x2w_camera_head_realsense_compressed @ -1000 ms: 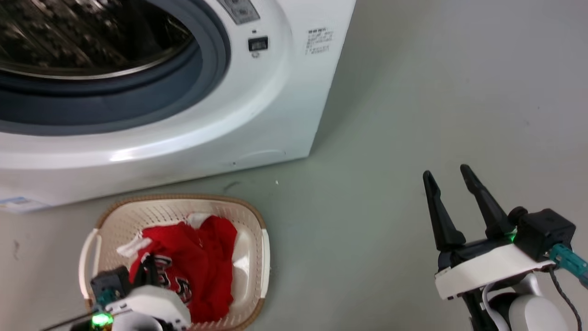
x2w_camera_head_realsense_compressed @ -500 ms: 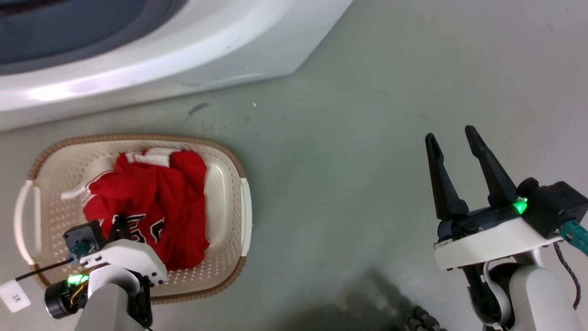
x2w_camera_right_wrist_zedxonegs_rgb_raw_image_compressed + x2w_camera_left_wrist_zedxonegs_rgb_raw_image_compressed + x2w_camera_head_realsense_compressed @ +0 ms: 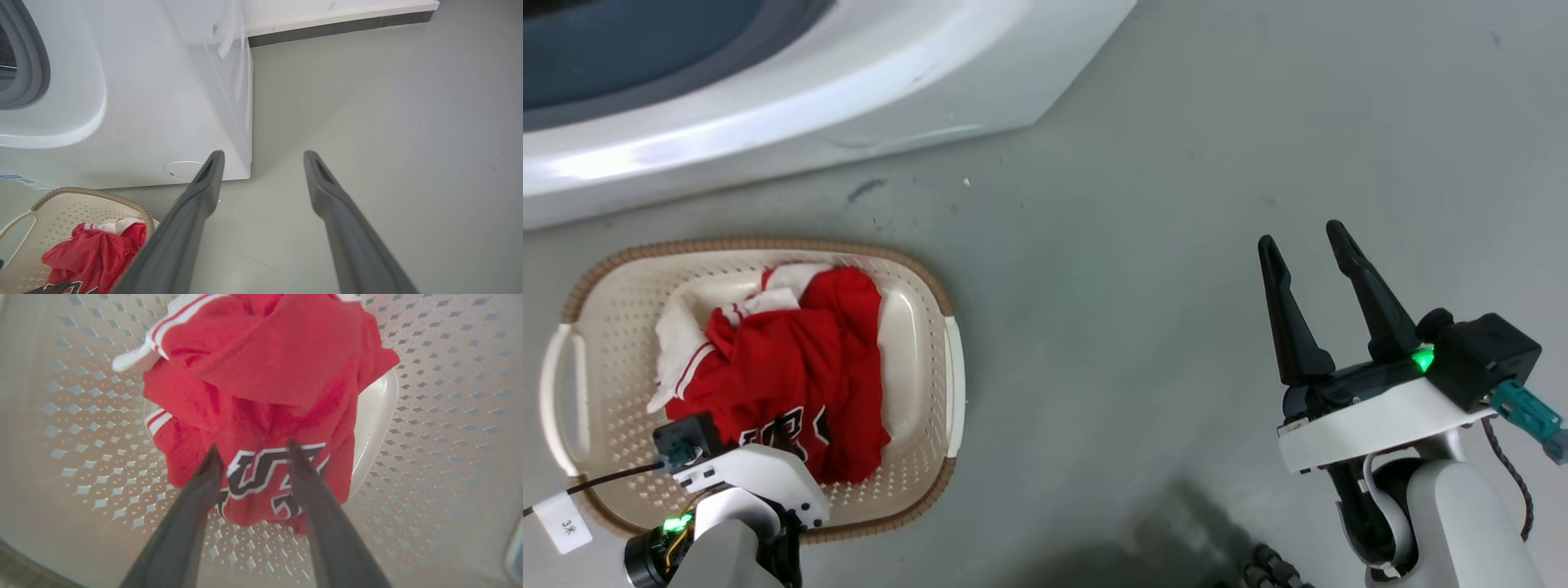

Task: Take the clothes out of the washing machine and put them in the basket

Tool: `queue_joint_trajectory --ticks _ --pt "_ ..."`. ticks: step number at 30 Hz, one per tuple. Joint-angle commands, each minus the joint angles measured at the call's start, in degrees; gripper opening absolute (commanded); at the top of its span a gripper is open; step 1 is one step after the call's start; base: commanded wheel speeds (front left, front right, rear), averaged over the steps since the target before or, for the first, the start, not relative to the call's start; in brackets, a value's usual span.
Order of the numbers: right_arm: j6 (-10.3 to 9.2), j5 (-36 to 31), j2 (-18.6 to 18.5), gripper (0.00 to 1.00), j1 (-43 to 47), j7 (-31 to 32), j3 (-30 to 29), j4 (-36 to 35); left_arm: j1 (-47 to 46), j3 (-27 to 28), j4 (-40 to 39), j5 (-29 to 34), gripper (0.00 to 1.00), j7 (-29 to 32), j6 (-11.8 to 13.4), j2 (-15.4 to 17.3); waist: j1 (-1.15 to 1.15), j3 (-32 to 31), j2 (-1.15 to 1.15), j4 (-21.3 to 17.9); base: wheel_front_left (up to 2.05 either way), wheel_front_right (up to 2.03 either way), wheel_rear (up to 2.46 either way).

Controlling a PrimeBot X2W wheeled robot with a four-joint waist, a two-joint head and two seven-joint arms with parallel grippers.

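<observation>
basket point(image 3: 760, 244): on the floor point(image 3: 1143, 269), far rim near the washing machine point(image 3: 866, 90) front but apart from it. My guess is it sits close to keep the carry short.
clothes point(image 3: 784, 367): red heap inside the basket, from the centre toward its right wall. White trim lies at the far-left corner and nothing hangs over the rim.
left gripper point(image 3: 254, 455): above the basket's near edge, pointing down at the heap. Jaws moderately apart, no cloth pinched.
washing machine: lower front and seal in view, can't tell what's in the drum.
floor: bare right of the basket, plenty of swing room.
right gripper point(image 3: 1298, 233): over bare floor, well right of the basket. Jaws wide and empty, probably parked clear.
</observation>
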Motion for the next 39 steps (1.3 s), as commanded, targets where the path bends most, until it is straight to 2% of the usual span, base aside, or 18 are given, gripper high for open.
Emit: queue_joint_trajectory --ticks 1,9,18,28,39 --pt "-0.04 -0.24 0.10 1.00 0.31 -0.39 -0.19 0.78 -0.36 0.09 0.45 -0.22 1.00 -0.12 -0.44 -0.08 -0.01 -3.53 0.00 0.48 0.00 0.00 0.00" --pt "-0.04 -1.16 0.10 1.00 3.93 0.31 -0.63 3.42 5.85 0.92 -3.15 0.43 1.00 -0.12 -0.74 -2.14 -0.01 -17.54 0.00 1.82 0.00 0.00 0.00" --pt "-0.04 -2.79 0.09 1.00 8.19 2.69 -1.28 3.41 13.68 -0.48 -12.97 3.41 1.00 -0.12 -1.45 -5.15 -0.01 -29.94 0.00 4.78 0.00 0.00 0.00" --pt "-0.04 -4.99 0.10 1.00 14.18 5.82 -4.28 0.88 20.95 -4.12 -32.36 6.79 1.00 -0.12 -1.34 -6.06 -0.01 -39.09 0.00 7.58 0.00 0.00 0.00" --pt "-0.04 -6.73 0.10 1.00 18.99 8.03 -6.34 -1.85 25.78 -9.01 -50.28 11.40 1.00 -0.12 0.34 -6.06 -0.01 -43.92 0.00 9.79 0.00 0.00 0.00"
